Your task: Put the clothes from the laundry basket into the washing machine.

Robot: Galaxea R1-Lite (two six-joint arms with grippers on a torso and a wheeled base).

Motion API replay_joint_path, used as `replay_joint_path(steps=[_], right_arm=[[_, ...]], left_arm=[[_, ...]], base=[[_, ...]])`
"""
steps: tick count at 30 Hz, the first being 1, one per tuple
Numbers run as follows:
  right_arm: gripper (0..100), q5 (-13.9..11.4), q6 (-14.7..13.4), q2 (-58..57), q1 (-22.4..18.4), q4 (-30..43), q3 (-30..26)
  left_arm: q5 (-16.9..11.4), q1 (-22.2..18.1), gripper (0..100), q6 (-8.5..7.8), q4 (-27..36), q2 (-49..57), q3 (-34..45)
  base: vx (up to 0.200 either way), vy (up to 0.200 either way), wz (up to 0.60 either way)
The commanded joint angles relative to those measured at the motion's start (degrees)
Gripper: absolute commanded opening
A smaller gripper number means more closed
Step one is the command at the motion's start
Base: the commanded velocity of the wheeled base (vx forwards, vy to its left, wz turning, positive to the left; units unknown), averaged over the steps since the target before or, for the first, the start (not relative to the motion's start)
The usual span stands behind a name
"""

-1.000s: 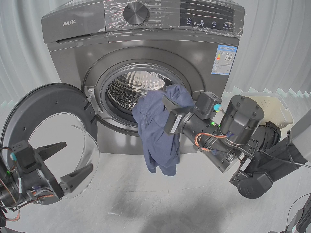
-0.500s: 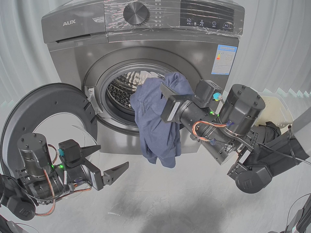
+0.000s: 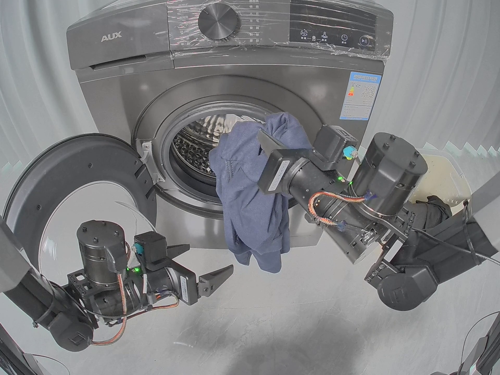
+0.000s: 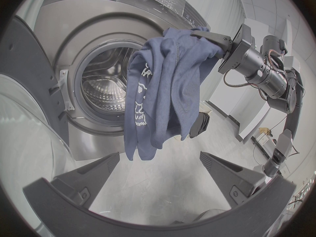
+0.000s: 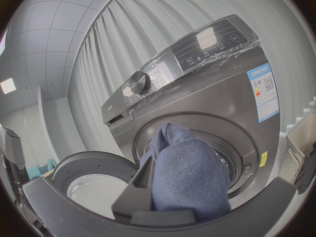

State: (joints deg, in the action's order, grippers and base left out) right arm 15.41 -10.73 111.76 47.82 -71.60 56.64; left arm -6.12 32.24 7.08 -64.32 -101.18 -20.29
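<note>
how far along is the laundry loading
Done: the washing machine door is open; the visible drum looks empty. In hand: right gripper shut on a blue garment, hanging before the opening. To do: push it in, then fetch the dark garment at the laundry basket. The left gripper is open, empty.

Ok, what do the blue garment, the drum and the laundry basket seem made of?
The blue garment: soft matte knit, probably cotton jersey; drapes in limp folds. The drum: polished perforated metal, likely stainless steel; mirror-like glints. The laundry basket: cream rigid plastic, apparently; moulded wall with small holes.
</note>
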Motion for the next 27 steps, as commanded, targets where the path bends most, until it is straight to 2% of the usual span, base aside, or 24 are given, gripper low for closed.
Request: replay_joint_path(steps=[1,8,12,27], right_arm=[[0,-0.03,0.01,-0.05,0.16,-0.12,-0.04],[0,0.06,0.01,-0.14,0.69,-0.21,-0.12],[0,1.03,0.09,-0.05,0.78,-0.39,-0.12],[0,1.03,0.01,0.03,1.83,-0.65,-0.39]], left_arm=[[0.06,0.71,100,0.92,-3.62,-6.75,-0.9],[0.58,0.63,100,1.18,-11.09,-14.31,-3.53],[0.41,-0.08,100,1.35,-11.71,-17.03,-5.55],[1.2,-1.22,100,2.15,-17.68,-21.69,-12.06]], base=[[0.0,0.0,0.0],[0.0,0.0,0.0],[0.0,0.0,0.0],[0.0,0.0,0.0]])
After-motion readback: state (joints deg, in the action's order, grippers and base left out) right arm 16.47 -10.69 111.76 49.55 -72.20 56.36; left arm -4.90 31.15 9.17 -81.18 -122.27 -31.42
